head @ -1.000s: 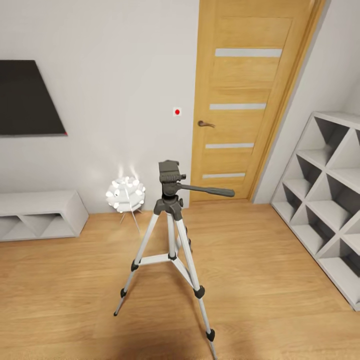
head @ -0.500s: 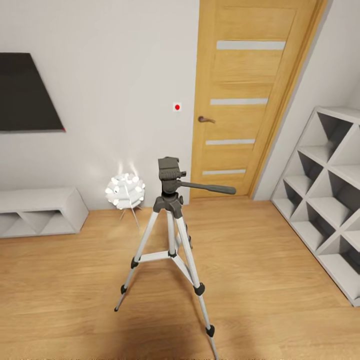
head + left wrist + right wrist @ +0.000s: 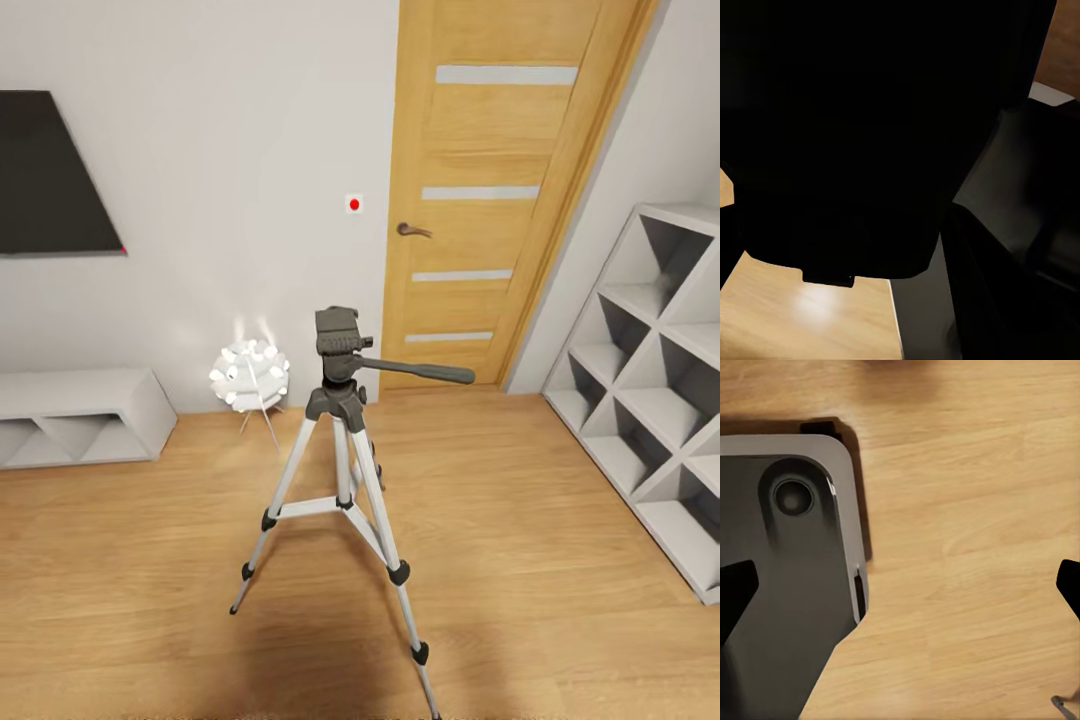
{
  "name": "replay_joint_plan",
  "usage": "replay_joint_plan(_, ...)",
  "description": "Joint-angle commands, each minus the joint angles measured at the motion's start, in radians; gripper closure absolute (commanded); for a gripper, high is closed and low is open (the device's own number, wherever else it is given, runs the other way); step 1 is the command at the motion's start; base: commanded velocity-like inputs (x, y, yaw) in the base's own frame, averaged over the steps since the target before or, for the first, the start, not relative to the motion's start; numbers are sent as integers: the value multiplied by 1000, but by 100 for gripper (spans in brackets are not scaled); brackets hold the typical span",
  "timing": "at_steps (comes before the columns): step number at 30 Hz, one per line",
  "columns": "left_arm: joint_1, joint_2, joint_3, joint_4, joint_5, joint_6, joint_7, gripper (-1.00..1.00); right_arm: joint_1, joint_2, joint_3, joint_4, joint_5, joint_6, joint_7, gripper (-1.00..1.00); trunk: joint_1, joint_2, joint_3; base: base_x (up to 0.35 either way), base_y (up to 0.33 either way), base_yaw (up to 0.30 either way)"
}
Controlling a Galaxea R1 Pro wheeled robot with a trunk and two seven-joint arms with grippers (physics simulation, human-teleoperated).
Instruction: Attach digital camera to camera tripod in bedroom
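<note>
Slightly higher in the head view than before, the camera tripod [image 3: 340,470] is seen standing on the wood floor [image 3: 560,520] before the wooden door [image 3: 490,190]. White cube shelves [image 3: 650,390] beside the door are seen empty. The right tool [image 3: 900,585] is held apart; the left tool's state cannot be told.

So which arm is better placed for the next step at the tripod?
Probably left: a dark bulk sits right against its wrist camera, possibly the held camera. The right gripper hangs open and empty over the floor. The tripod stands ahead, nothing mounted.
</note>
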Motion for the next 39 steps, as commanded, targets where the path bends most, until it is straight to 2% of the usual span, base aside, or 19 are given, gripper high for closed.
replay_joint_plan(1,0,0,-9,-1,6,-1,2,100,-1,0,-4,3,-4,-6,3,-100,0,-2,-3,0,0,0)
replay_joint_plan(24,-1,0,-8,0,6,-1,2,100,-1,1,-4,3,-4,-7,1,-100,0,-2,-40,0,0,0)
replay_joint_plan(34,0,0,-9,0,6,-1,2,100,-1,2,-4,3,-4,-5,2,-100,0,-2,-44,0,0,7)
replay_joint_plan(39,0,0,-8,0,6,-1,2,100,-1,3,-4,3,-4,-5,2,-100,0,-2,-44,0,0,220)
